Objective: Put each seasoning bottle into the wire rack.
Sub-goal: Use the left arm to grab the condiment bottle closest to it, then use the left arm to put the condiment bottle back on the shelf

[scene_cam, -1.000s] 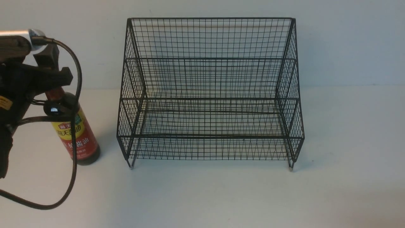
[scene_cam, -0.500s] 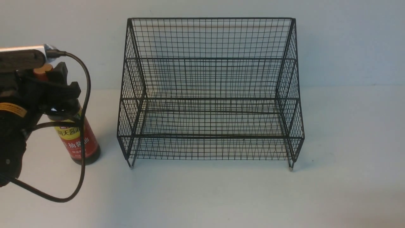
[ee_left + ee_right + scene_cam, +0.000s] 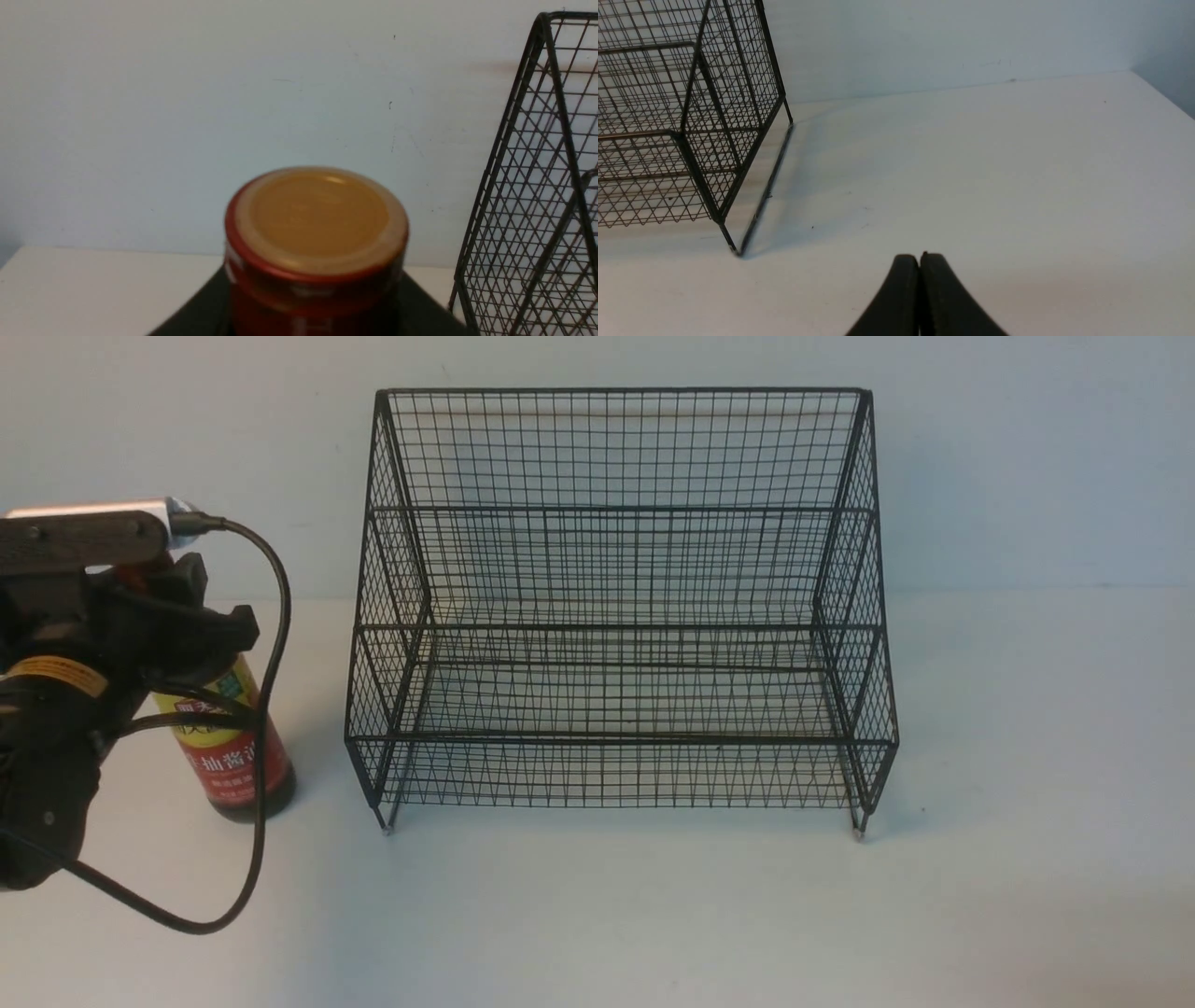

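Note:
The seasoning bottle (image 3: 235, 761) stands upright on the table, left of the wire rack (image 3: 616, 625). It has a yellow-and-red label. My left gripper (image 3: 191, 607) is down around its red neck, with a black finger (image 3: 196, 317) on each side, and is closed on it. The tan cap (image 3: 317, 219) fills the lower middle of the left wrist view, with the rack's side (image 3: 537, 186) beside it. My right gripper (image 3: 919, 257) is shut and empty, low over bare table to the right of the rack (image 3: 668, 116). It does not show in the front view.
The rack holds nothing on either tier. A black cable (image 3: 252, 859) loops from my left wrist down past the bottle to the table. A pale wall stands right behind the rack.
My left gripper has come down along the bottle and a little to the right, and now covers the neck and cap. The bottle and rack have not moved.

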Controlling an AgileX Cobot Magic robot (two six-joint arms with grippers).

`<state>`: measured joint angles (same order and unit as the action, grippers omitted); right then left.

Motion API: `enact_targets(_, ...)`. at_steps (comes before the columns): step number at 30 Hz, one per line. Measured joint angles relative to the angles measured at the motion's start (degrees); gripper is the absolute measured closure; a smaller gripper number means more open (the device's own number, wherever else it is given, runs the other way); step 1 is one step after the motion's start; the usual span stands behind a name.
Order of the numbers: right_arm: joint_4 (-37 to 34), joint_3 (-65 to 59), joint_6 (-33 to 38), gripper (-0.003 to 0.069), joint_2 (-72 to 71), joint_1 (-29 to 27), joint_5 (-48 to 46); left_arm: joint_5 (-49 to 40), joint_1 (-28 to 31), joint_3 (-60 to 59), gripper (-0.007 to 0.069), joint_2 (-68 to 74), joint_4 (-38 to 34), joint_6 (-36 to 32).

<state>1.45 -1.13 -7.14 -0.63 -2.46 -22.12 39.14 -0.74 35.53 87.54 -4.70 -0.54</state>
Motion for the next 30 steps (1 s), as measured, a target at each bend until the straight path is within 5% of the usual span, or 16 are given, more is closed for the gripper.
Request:
enact_targets(19, 0.0, 0.0, 0.0, 0.0673, 0.0, 0.0, 0.0, -25.12, -0.19, 8.33, 0.0367, -20.11, 4.7, 0.54)
enact_targets(30, 0.0, 0.0, 0.0, 0.0673, 0.0, 0.0, 0.0, -28.49, -13.82, 15.74, 0.0367, -22.93, 5.57, 3.15)
